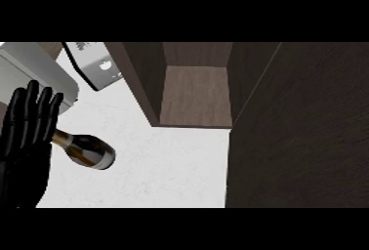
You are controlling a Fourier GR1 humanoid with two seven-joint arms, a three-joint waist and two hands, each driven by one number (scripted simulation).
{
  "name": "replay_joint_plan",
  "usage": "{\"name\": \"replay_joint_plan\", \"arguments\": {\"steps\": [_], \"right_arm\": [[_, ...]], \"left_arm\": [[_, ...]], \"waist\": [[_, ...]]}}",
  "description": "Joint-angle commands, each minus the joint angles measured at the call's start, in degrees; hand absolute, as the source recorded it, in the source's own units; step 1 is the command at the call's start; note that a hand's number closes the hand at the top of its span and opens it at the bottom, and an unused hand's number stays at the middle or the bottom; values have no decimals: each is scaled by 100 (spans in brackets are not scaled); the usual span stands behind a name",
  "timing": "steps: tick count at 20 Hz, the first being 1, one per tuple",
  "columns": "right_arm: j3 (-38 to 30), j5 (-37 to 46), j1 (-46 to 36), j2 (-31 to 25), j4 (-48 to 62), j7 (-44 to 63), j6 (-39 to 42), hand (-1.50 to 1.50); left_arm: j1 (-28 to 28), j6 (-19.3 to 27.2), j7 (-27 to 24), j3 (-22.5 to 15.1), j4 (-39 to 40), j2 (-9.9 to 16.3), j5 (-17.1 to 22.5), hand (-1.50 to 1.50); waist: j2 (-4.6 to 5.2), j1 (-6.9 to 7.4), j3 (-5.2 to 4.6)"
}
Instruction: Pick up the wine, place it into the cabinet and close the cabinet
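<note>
Wine (86, 149) stands upright on the counter (173, 171), left of the open cabinet (194, 95), neck tucked behind my left hand (27, 136). That hand's wide, fingers straight, holding nothing. Right hand's out of sight. I'd curl round the bottle's body, not the neck, before lifting toward the cabinet

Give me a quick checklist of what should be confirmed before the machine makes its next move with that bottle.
1. Cabinet open, shelf showing: ok.
2. Cabinet door swung aside: ok.
3. Wine bottle on the counter, standing upright: not ok, not yet picked up.
4. Left robot hand by the bottle, fingers straight, not gripping: not ok.
5. Right robot hand visible: cannot tell, out of view.
</note>
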Motion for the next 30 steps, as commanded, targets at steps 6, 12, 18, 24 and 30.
{"name": "replay_joint_plan", "arguments": {"steps": [6, 12, 18, 24, 30], "right_arm": [[213, -57, 333, 10, -223, -149, 203, -150], [1359, -1231, 333, 16, -453, 560, 1267, -150], [1268, -1510, 660, -139, -922, 846, 1308, -150], [1053, -1964, 673, -329, -1515, 1492, 1232, -150], [1569, -1560, 735, -186, -1913, 1886, 937, -150]], "left_arm": [[-430, 2860, 530, 1695, 590, -299, -2401, -150], [-1451, 5297, 1212, 1398, 1019, -344, -2605, -150], [-2741, 6401, 2743, 740, 1947, -345, -4408, -150], [-3864, 6668, 4074, 470, 2818, -345, -5786, -150], [-4677, 6133, 5556, 528, 3043, -341, -7239, -150]], "waist": [[69, -223, 43], [65, -439, 15], [14, -448, 31], [-21, -418, 26], [-33, -369, 12]]}}
